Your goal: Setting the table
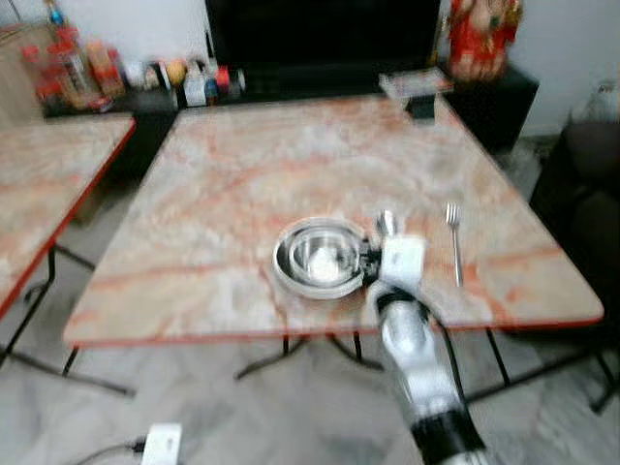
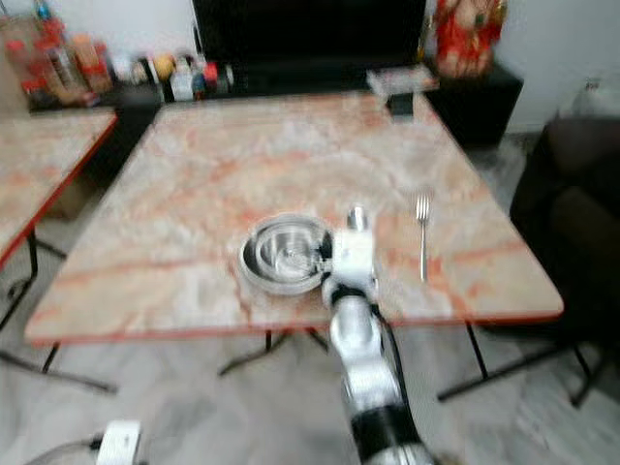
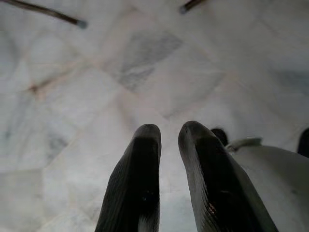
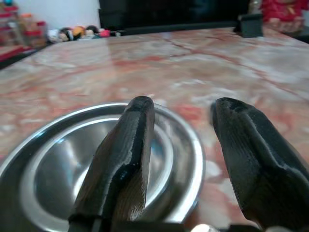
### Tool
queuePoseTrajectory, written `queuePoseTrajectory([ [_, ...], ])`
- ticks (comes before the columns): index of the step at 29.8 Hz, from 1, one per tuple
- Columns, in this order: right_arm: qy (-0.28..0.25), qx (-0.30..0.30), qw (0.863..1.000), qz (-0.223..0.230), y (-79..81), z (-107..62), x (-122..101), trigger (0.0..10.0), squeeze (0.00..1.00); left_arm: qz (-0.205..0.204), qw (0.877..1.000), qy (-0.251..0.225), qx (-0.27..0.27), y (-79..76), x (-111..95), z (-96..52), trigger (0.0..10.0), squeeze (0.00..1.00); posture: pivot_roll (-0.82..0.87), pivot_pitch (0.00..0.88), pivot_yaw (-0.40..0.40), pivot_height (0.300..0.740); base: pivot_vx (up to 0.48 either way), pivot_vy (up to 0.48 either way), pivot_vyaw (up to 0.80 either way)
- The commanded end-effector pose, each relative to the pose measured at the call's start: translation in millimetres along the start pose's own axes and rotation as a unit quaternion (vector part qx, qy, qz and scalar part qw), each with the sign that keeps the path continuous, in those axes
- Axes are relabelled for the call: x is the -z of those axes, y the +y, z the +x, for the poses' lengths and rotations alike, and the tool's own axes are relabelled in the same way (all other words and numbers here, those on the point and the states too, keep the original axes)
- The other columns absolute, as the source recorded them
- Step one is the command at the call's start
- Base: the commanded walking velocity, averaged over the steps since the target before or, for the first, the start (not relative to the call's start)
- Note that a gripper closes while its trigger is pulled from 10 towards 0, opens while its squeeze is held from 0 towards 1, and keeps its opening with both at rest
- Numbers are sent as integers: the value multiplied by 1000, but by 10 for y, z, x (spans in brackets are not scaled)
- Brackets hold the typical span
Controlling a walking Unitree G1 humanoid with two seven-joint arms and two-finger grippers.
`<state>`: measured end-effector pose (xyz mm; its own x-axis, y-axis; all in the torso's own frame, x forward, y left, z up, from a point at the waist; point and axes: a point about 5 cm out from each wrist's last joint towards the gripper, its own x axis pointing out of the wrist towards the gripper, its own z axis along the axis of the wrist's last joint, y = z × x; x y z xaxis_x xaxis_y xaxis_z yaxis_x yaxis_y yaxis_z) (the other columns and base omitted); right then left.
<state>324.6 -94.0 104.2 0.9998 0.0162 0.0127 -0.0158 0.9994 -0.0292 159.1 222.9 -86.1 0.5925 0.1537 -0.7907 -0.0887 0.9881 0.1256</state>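
Right gripper (image 4: 181, 140) open at right rim of steel bowl (image 1: 318, 258) on table (image 1: 223, 184). Fork (image 1: 453, 242) lies to its right, handle toward robot. Left gripper (image 3: 169, 145) nearly closed over floor.

Nothing here can be read. The bottles (image 1: 73, 58) and jars (image 1: 189, 79) lined along the far shelf carry labels, but they are blurred to smears of colour (red and white, mostly). The red figure (image 1: 481, 34) by the dark screen (image 1: 325, 34) shows no legible marks, and the worktop (image 1: 291, 165) bears no print.
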Motion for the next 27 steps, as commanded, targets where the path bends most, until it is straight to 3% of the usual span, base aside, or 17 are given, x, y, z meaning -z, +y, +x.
queuePoseTrajectory([
  [1, -5, 7, 1000, 0, -49, 0, -15, 10000, 0, -6, 1000, 11, 0, -16, 52, -9, 10000, 0, -30, 0, 89, 740, 0, 0, 0],
  [8, -2, 12, 1000, -3, -98, 30, -21, 10000, 0, -3, 1000, 9, 1, -63, 42, -4, 10000, 0, -40, 0, 82, 740, 0, 0, 0],
  [12, 2, 15, 1000, -6, -138, 53, -23, 10000, 0, -3, 1000, 9, 0, -71, 37, -3, 10000, 0, -40, 0, 80, 740, 298, 0, 0],
  [19, -4, 17, 1000, -6, -167, 66, -38, 10000, 0, -3, 1000, 10, -1, -73, 39, -3, 10000, 0, -39, 0, 78, 740, 357, 0, -800],
  [27, -1, 8, 1000, -14, -132, 72, -32, 10000, 0, -4, 1000, 9, -2, -72, 28, 1, 10000, 0, -38, 0, 75, 740, 369, 0, 0],
])
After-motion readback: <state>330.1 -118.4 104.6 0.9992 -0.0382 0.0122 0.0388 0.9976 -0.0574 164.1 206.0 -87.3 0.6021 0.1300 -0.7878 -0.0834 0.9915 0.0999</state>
